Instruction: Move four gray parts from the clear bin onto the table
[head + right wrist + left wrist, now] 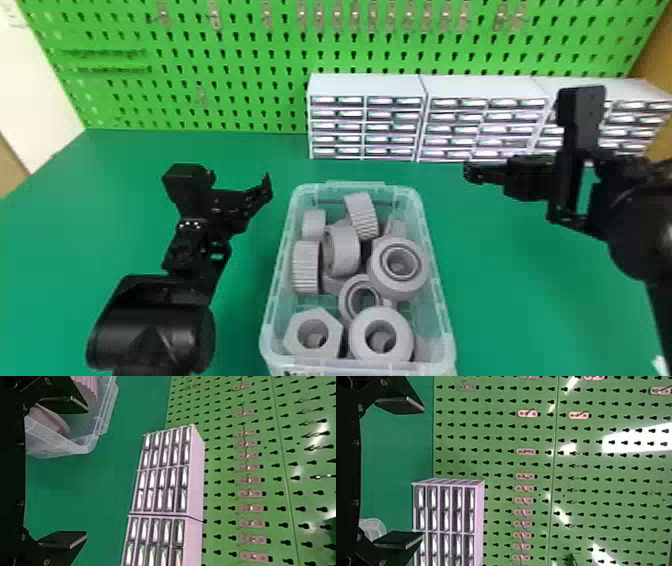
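The left arm (152,325) is black, with a broad, rounded forearm casing that carries an angular, triangular facet. Small pale dots mark its wrist joint (190,225), and an oblong slot pierces the bracket beside it. The right arm (635,240) is also black, with a glossy, bulging shell, a narrow rectangular frame (555,205) and a boxy block (580,107). The left gripper (240,179) and the right gripper (530,177) are black too, with dark, flat, wedge-like fingers (395,405) edged in lighter gray. Round screw heads (48,561) dot the right gripper's housing.
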`<state>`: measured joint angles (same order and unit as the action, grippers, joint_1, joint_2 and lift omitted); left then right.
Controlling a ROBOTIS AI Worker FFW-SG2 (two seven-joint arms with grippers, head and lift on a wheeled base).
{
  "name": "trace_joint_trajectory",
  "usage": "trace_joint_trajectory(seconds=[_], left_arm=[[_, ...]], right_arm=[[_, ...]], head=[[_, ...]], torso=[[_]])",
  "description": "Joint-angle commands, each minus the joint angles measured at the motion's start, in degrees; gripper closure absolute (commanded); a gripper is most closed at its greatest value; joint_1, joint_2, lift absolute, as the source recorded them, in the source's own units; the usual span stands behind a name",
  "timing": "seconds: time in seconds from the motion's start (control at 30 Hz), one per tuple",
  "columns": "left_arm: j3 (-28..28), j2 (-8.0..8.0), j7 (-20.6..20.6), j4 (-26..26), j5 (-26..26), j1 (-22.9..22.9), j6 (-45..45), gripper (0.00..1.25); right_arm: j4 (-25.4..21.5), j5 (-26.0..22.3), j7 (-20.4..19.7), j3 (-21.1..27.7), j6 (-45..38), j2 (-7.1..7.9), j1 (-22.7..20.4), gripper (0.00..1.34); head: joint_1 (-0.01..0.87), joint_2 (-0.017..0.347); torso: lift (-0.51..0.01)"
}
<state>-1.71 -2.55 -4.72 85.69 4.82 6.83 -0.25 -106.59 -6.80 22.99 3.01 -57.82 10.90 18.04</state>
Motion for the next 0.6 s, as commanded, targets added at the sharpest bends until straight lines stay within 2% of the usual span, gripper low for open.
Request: trace_joint_trajectory(seconds=[0.0,0.1,0.33,0.57], left_arm=[[0.1,0.00,0.1,0.0,0.0,-0.1,0.1,0.16],[0.1,0.00,0.1,0.0,-0.1,-0.1,0.0,0.16],[0.0,0.00,0.1,-0.3,-0.9,0.5,0.0,0.16],[0.0,0.00,0.3,-0.3,-0.4,0.6,0.0,0.16]], right_arm=[[-1.0,0.7,0.6,-0.7,-7.7,0.70,2.5,0.17],[-1.1,0.2,0.9,-0.7,-12.9,0.88,4.1,0.17],[-0.9,-0.1,1.0,-1.1,-18.8,0.53,5.8,0.17],[-0.7,-0.9,1.0,-3.2,-26.5,0.88,8.5,0.17]], head=[[0.693,0.072],[0.693,0.072],[0.693,0.072],[0.693,0.072]], torso=[[-0.052],[-0.052],[-0.052],[-0.052]])
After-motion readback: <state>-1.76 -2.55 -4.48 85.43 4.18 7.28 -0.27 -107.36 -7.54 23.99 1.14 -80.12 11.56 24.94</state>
